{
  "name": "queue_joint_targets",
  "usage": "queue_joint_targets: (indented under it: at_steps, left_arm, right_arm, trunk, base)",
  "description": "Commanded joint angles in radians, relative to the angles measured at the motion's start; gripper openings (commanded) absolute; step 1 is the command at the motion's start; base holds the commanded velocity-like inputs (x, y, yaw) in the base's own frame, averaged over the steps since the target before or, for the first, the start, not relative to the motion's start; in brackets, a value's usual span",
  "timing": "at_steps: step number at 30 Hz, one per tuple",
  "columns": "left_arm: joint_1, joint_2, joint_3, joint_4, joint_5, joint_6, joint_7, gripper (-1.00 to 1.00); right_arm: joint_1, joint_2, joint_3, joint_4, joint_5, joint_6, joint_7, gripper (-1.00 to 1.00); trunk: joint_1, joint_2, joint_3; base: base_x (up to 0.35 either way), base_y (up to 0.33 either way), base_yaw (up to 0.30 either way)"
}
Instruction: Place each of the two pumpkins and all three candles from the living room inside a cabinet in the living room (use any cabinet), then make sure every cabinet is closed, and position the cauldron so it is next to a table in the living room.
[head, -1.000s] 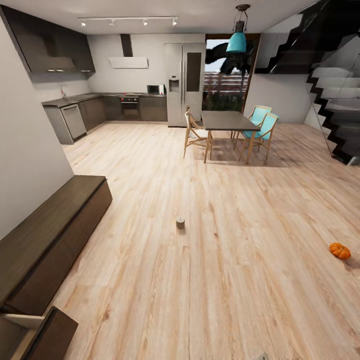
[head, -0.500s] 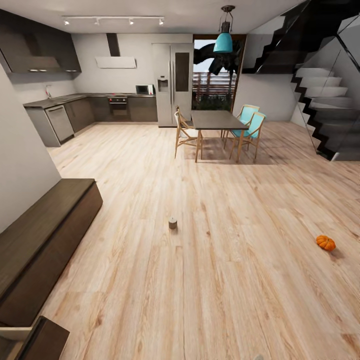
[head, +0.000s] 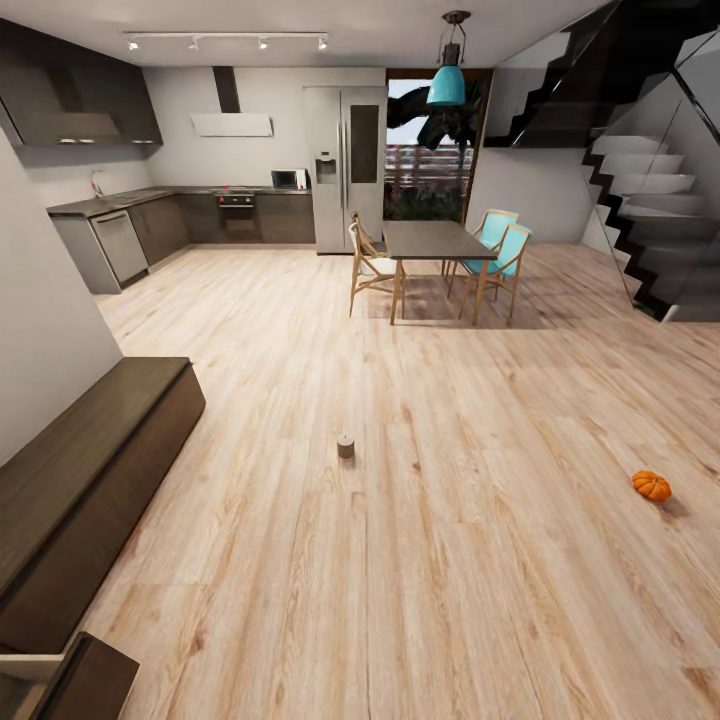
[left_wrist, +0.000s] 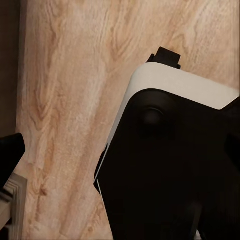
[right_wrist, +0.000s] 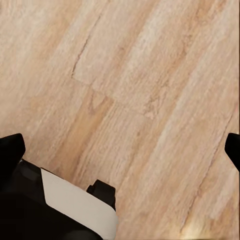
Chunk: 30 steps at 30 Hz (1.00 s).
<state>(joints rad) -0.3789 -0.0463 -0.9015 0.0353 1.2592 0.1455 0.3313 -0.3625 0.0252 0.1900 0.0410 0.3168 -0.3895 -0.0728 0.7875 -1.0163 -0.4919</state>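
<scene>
A single candle stands upright on the pale plank floor, out in the open middle of the room and well apart from everything else. One pumpkin sits on the same floor far off toward the right wall side, below the staircase. The cabinet runs along the left wall, its long dark top bare; at its near end a front hangs open, showing a strip of pale inside. Beyond, the dining table stands with wooden and teal chairs around it, and the grey kitchen with a fridge lines the back wall. In the left wrist view, a dark fingertip of the left hand shows at the picture's edge over the floor, beside the robot's black and white body. In the right wrist view, both dark fingertips of the right hand show at opposite edges, spread wide with only floorboards between them. Whether the left hand is spread or pressed together, I cannot tell.
</scene>
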Motion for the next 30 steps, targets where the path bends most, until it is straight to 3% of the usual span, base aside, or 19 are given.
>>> queue_joint_targets:
  at_steps: [1, 8, 12, 30]
  left_arm:
    - [0.000, -0.002, 0.001, 0.000, -0.001, -0.001, 0.000, 1.00]
    - [0.000, -0.003, 0.000, 0.000, -0.001, 0.000, -0.002, 1.00]
    - [0.000, -0.001, 0.000, 0.000, -0.003, 0.000, -0.045, 1.00]
    - [0.000, 0.002, -0.001, 0.003, -0.003, 0.000, -0.053, 1.00]
  right_arm:
    - [0.000, 0.015, -0.012, 0.000, 0.007, -0.007, -0.110, 1.00]
    - [0.001, 0.011, -0.012, 0.001, 0.007, -0.009, -0.117, 1.00]
    - [0.001, 0.011, -0.012, 0.001, 0.008, -0.011, -0.116, 1.00]
    - [0.001, 0.009, -0.011, 0.003, 0.010, -0.011, -0.116, 1.00]
  trunk:
    - [0.000, 0.000, 0.000]
    - [0.000, 0.000, 0.000]
    - [0.000, 0.000, 0.000]
    - [0.000, 0.000, 0.000]
  base:
    - [0.000, 0.000, 0.000]
    - [0.034, 0.000, 0.000]
    - [0.309, 0.000, 0.000]
    - [0.333, 0.000, 0.000]
